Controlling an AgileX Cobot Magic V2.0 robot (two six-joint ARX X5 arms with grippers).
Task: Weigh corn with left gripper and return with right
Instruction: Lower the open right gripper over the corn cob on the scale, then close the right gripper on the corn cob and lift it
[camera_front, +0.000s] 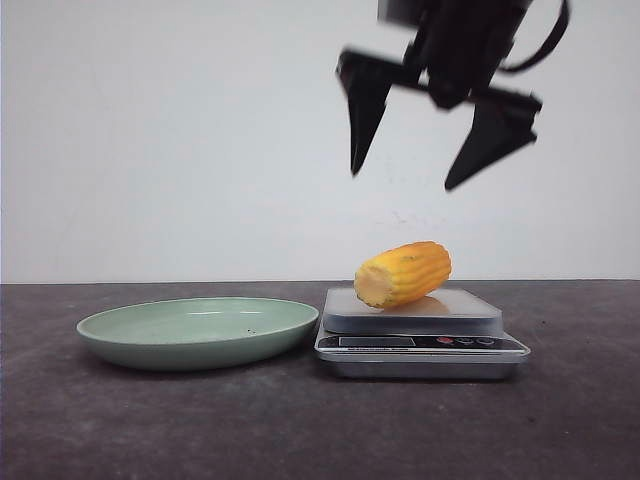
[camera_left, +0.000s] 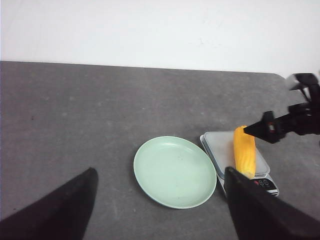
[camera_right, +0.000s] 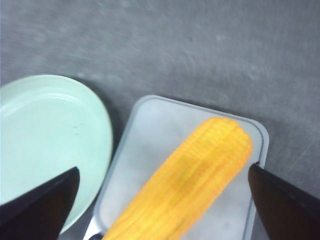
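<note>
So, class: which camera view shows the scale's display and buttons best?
The front view: the scale faces the camera, with its dark display strip and buttons along the front edge below the corn. The left wrist view shows only a corner of that panel beside a finger. The right wrist view shows just the platform under the corn, no display.

The corn (camera_front: 404, 273), a stubby yellow-orange cob with ribbed kernel rows, lies on its side on the scale (camera_front: 420, 322), pale cut end toward the plate (camera_front: 198, 331).
</note>
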